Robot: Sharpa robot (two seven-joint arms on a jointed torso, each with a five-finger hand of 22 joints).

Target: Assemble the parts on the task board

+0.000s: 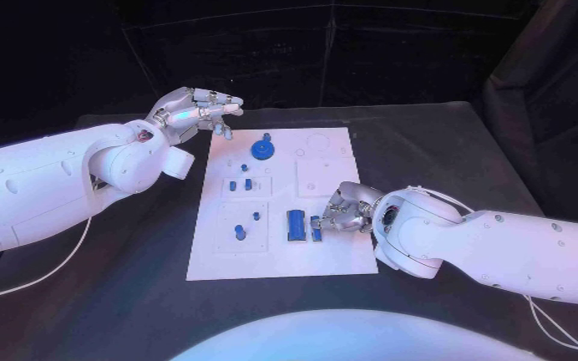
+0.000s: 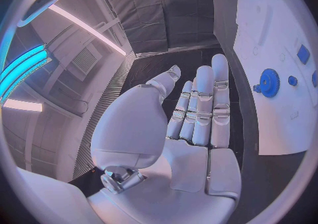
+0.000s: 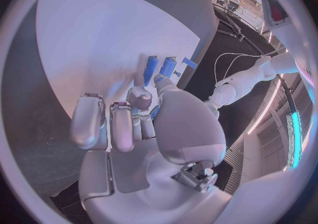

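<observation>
Blue part (image 1: 316, 233) by right hand (image 1: 341, 211)

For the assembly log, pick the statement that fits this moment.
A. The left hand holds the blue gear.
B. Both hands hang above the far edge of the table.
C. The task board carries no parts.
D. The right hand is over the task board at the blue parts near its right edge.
D: the right hand hovers over the task board, its fingers at the blue parts; the left hand holds nothing, off the board's far left corner.
</observation>
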